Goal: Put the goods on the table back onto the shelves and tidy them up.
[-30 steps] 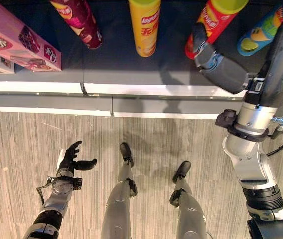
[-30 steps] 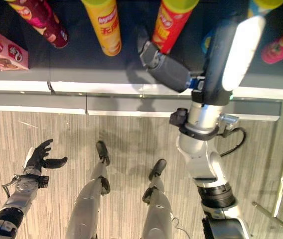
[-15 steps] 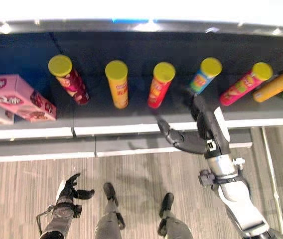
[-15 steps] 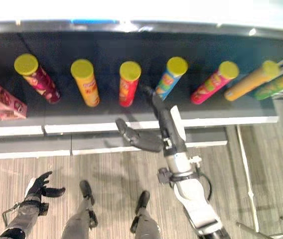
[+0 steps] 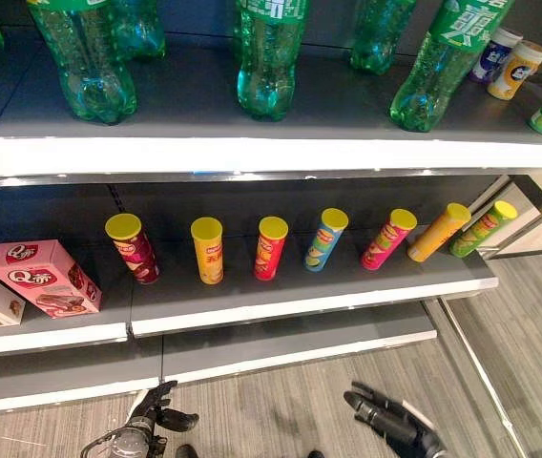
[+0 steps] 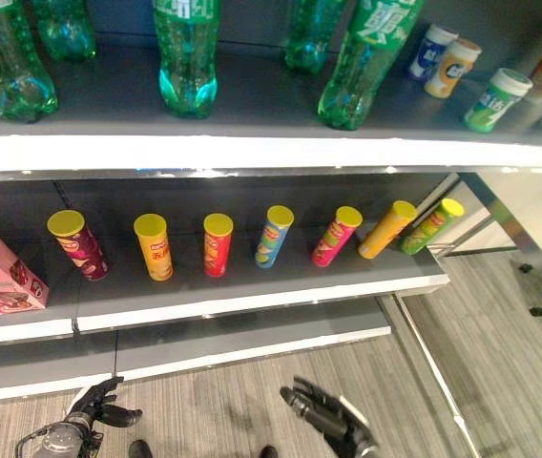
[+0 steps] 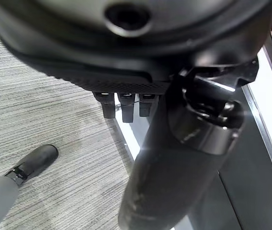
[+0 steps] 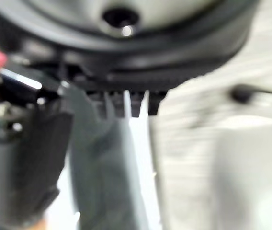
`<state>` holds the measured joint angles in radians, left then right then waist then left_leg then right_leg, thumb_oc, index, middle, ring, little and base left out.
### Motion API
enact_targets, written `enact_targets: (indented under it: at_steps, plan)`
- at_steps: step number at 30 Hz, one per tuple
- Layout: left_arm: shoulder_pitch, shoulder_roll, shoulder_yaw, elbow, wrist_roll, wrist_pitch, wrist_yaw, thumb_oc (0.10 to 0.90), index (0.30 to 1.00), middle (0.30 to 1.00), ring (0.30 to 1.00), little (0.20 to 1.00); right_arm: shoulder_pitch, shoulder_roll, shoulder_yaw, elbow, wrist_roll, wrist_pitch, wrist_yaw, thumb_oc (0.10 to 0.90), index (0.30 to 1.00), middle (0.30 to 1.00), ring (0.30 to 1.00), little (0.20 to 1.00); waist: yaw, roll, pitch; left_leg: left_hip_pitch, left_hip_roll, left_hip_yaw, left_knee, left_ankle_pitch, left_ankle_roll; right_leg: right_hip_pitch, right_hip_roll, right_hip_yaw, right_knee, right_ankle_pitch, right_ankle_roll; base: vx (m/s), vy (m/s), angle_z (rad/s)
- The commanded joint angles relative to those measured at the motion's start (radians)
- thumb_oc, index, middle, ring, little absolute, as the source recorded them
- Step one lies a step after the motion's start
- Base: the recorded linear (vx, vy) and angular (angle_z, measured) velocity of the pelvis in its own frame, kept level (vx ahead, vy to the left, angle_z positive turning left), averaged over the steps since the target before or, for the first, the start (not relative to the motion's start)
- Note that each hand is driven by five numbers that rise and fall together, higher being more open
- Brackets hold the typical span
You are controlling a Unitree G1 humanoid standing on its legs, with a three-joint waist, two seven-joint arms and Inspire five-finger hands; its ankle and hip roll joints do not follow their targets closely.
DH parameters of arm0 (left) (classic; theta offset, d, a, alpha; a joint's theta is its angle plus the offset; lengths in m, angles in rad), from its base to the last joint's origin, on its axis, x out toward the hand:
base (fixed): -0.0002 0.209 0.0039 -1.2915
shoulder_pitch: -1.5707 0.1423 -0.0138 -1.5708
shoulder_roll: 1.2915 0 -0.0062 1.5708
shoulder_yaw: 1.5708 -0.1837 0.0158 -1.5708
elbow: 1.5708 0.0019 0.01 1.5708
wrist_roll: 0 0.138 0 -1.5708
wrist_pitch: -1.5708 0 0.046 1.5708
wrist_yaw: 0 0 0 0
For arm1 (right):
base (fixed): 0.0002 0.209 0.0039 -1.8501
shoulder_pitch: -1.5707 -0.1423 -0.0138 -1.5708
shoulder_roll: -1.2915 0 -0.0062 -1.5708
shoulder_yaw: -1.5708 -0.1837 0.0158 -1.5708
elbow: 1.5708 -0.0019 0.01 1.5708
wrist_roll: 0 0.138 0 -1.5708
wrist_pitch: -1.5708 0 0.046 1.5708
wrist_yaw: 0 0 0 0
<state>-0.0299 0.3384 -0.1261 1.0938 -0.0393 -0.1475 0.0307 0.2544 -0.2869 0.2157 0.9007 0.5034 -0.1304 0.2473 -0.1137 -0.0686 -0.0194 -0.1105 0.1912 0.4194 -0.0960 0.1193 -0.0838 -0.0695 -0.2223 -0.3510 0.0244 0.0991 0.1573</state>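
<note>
Below the shelves, both hands hang low over the striped grey floor point(image 5: 281, 401), holding nothing.

On the dark middle shelf point(image 5: 252, 296), 7 slim tube cans point(image 5: 207, 250) with yellow lids stand in a row, well apart, beside a pink carton point(image 5: 44, 277). Green ribbed plastic bottles point(image 5: 269, 57) line the white-edged upper shelf point(image 5: 252, 153), with small cups point(image 5: 516, 69) at its right end. The left hand point(image 5: 152, 410) and right hand point(image 5: 390, 427) both show loosely spread, straight fingers; the right wrist view is blurred, so that reading is less sure.
</note>
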Motion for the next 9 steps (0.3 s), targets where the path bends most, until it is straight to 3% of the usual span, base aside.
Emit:
enact_targets:
  at_steps: [1,9]
  plan:
    - [-0.083,0.029,0.008,-0.043,-0.052,-0.061,0.009,0.800,0.900,0.900,0.900,0.900,-0.053,-0.043,-0.057,-0.144,-0.068,-0.056,-0.064,0.800,0.900,0.900,0.900,0.900,0.037,0.007,0.060,0.164,0.113,0.041,0.009,-0.054,-0.178,-0.039,-0.118,-0.001,-0.079,0.174,0.104,0.05,0.014,-0.23]
    - [-0.101,0.002,-0.019,-0.021,-0.083,-0.068,0.020,0.800,0.900,0.900,0.900,0.900,-0.138,0.028,-0.122,0.079,-0.070,-0.055,-0.139,0.800,0.900,0.900,0.900,0.900,0.042,0.018,0.055,0.187,0.108,0.044,0.009,-0.064,-0.172,-0.021,-0.120,-0.006,-0.078,0.166,0.104,0.02,0.014,-0.08]
